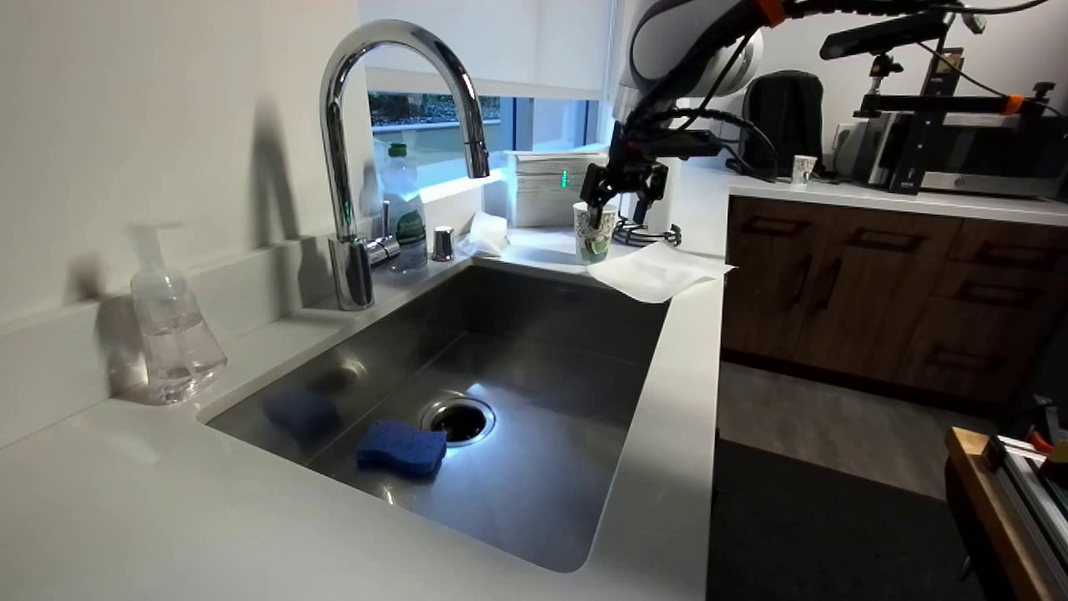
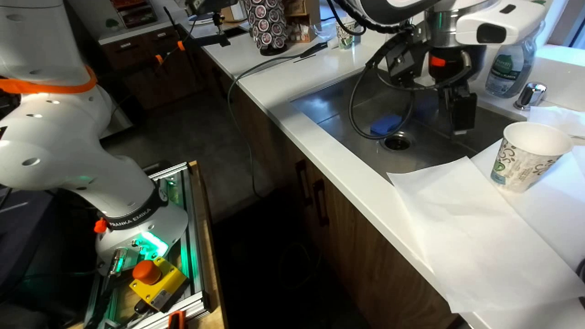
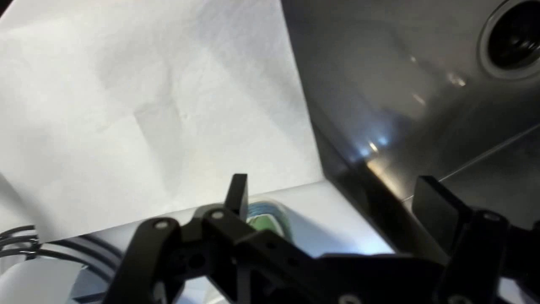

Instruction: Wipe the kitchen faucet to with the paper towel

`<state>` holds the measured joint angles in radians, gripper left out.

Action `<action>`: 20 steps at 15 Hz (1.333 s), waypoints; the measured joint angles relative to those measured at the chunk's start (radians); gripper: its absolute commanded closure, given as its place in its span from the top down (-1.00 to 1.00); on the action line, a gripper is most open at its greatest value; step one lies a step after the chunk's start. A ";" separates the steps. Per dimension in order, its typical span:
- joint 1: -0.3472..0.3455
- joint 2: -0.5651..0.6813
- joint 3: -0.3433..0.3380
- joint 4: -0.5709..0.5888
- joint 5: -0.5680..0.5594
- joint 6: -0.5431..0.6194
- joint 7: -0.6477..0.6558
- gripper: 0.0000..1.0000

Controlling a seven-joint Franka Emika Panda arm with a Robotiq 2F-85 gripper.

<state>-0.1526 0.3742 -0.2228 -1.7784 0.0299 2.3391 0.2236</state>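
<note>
The chrome kitchen faucet (image 1: 338,167) stands upright behind the sink in an exterior view, its arched spout over the basin. A small crumpled white paper towel (image 1: 486,234) lies on the counter by the sink's back corner, near a short chrome cap; white paper beside that cap also shows in an exterior view (image 2: 555,119). My gripper (image 1: 618,215) is open and empty, above the counter end of the sink. It also shows over the sink in an exterior view (image 2: 460,130). In the wrist view its fingers (image 3: 335,198) are wide apart; neither faucet nor crumpled towel shows there.
A large flat white sheet (image 2: 489,237) lies over the counter and sink edge, beside a patterned paper cup (image 2: 525,157). A blue sponge (image 1: 402,448) lies in the sink (image 1: 551,467). A clear pump bottle (image 1: 173,342) and a green-capped bottle (image 1: 405,209) flank the faucet.
</note>
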 measured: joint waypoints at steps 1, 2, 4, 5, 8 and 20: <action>0.001 0.016 -0.019 0.000 -0.029 0.006 0.045 1.00; 0.001 0.030 -0.031 0.000 -0.049 0.006 0.079 1.00; 0.002 0.046 -0.039 0.002 -0.059 0.006 0.106 1.00; 0.004 0.048 -0.039 0.005 -0.060 0.006 0.111 1.00; -0.001 0.048 -0.038 0.006 -0.059 0.006 0.100 1.00; -0.248 0.155 0.033 0.104 0.110 -0.054 -0.378 1.00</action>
<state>-0.4010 0.5290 -0.1894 -1.6742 0.1402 2.2851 -0.1544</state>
